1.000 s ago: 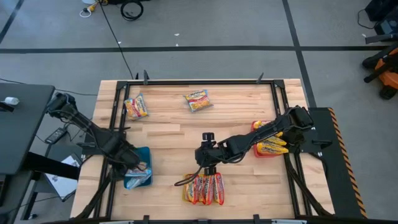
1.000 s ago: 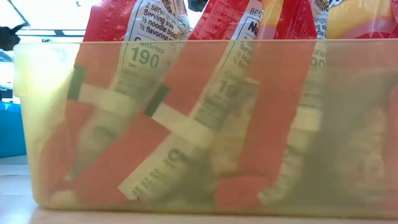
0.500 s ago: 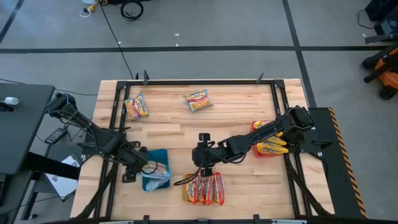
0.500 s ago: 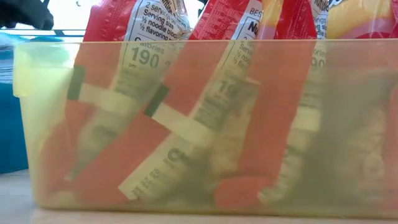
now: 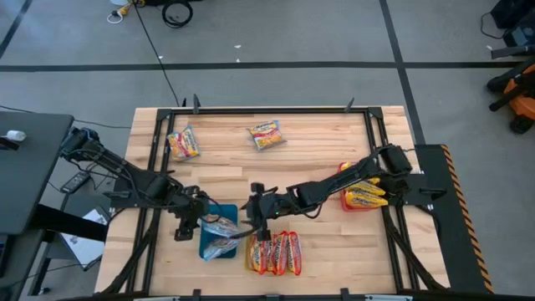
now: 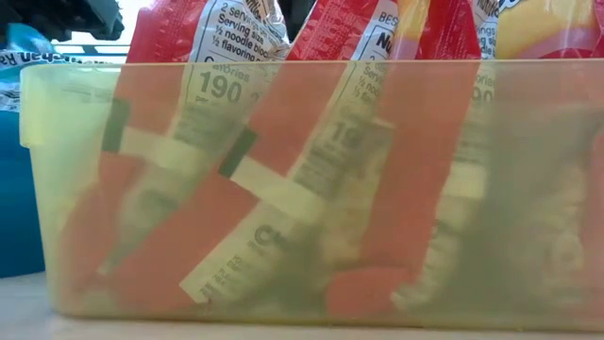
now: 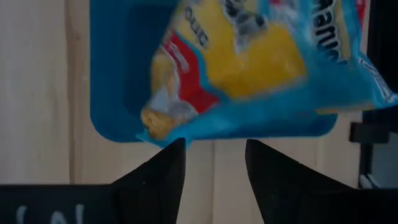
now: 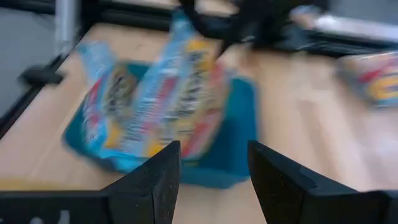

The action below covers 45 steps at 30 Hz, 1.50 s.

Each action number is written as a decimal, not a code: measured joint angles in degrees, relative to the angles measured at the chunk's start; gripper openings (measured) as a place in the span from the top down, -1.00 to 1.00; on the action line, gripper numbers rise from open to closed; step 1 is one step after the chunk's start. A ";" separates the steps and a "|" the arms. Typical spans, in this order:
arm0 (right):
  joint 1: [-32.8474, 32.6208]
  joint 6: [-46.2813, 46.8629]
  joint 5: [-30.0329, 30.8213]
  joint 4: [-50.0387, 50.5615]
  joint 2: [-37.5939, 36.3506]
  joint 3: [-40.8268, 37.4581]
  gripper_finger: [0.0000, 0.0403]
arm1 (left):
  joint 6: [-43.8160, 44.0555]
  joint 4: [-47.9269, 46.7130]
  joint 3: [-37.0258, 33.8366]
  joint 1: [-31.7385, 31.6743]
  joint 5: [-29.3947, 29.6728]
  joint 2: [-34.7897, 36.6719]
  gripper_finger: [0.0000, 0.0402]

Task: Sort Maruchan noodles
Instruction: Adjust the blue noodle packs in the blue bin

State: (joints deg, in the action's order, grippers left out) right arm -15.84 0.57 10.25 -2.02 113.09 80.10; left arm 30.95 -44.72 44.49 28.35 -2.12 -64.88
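Left gripper (image 5: pixel 194 224) and right gripper (image 5: pixel 251 219) flank the blue tray (image 5: pixel 211 248), both parted, grasping nothing; blue noodle packets (image 5: pixel 221 234) lie in tray, red ones in yellow tray (image 6: pixel 38 189), near desk (image 5: pixel 318 150) edge

Even, bright overhead light, soft shadows — the blue packet (image 8: pixel 149 106) smears with blur in both wrist views.

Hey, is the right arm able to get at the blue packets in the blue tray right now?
Probably yes. The right gripper hangs with open fingers just beside the blue tray, facing the blue packets with nothing between. The left gripper, also open, crowds the tray's other side, so they might bump.
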 joint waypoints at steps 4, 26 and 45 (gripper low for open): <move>-0.19 -2.69 -7.51 -6.00 4.68 1.84 0.06 | 0.54 -2.32 0.00 -0.93 -1.59 0.02 0.15; -1.50 -5.08 -0.48 6.05 15.43 18.95 -0.21 | -10.78 8.74 -3.64 -8.76 13.16 -1.14 0.15; -0.08 -7.43 10.26 -0.22 18.94 18.73 -0.20 | -19.32 18.52 -7.49 -8.73 5.06 -16.53 0.15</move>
State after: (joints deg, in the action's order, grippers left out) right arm -15.92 -6.86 20.52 -2.24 132.03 98.83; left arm 11.63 -26.20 37.00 19.62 2.93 -81.41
